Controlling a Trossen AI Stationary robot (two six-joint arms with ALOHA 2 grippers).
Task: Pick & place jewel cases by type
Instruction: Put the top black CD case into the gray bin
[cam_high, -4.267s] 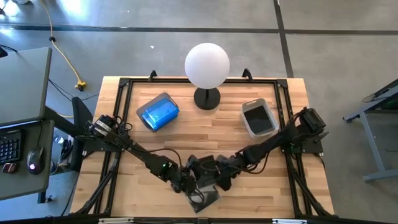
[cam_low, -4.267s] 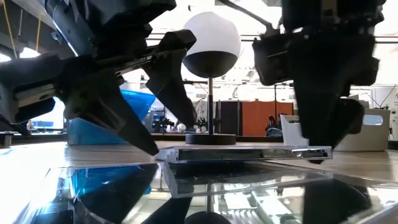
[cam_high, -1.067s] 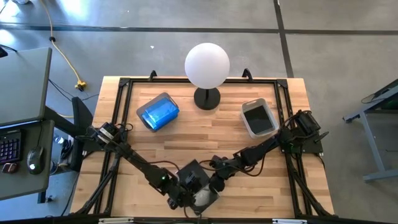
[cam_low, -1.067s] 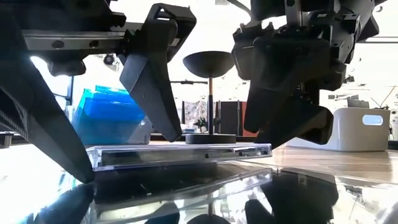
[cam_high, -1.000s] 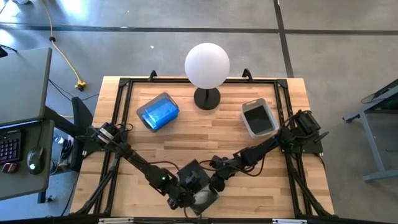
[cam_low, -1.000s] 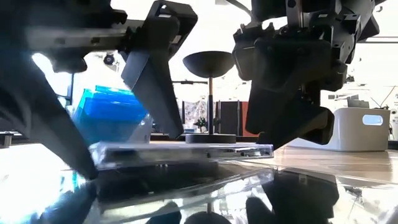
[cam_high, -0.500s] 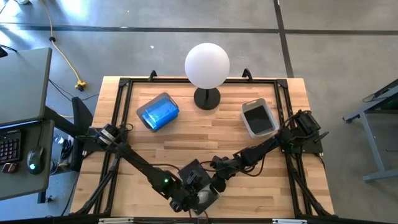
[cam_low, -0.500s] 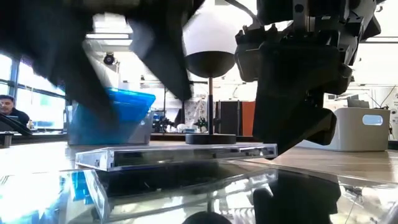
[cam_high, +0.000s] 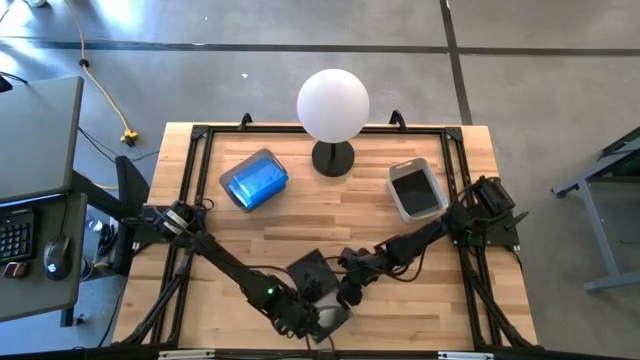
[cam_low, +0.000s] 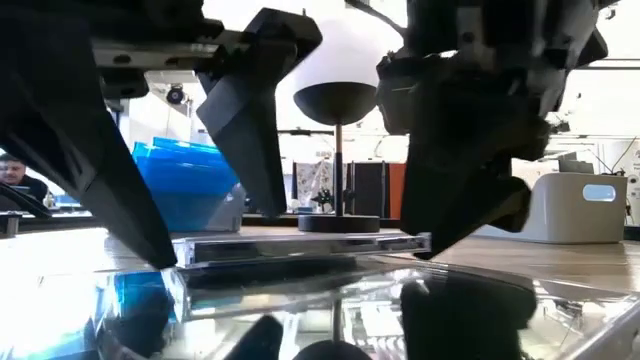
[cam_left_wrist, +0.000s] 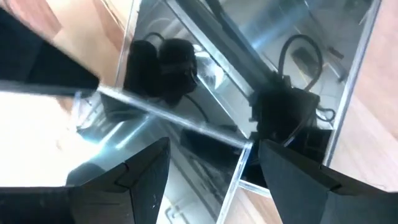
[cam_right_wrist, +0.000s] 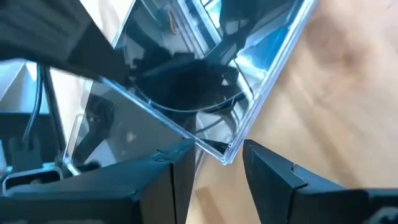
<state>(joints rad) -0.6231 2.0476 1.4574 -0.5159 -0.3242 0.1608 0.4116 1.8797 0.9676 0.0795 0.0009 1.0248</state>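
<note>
A dark jewel case lies flat near the table's front middle. Its near part rests on a second, glossy jewel case by the front edge. My left gripper stands part open about the upper case's left end. Its fingers flank a corner in the left wrist view. My right gripper is part closed at the case's right end, with a corner between its fingers. More jewel cases sit in the blue bin and the grey bin. My left gripper slants down over the upper case's left end, one finger before it and one behind. Whether either finger touches the case, I cannot tell. My right gripper slants down from the table's right. One finger lies against the case's edge beside the corner, and the case lies flat.
A lamp with a white globe stands on a black foot at the far middle, between the two bins. A black frame runs round the table. Bare wood lies between the bins and the arms. A person shows in the room at far left.
My left gripper has lifted off the upper case, tipped more steeply, and come back down about its left end, staying part open. The case's left end has shifted a little toward the table's left. My right gripper has moved a little toward the table's left and closed further.
</note>
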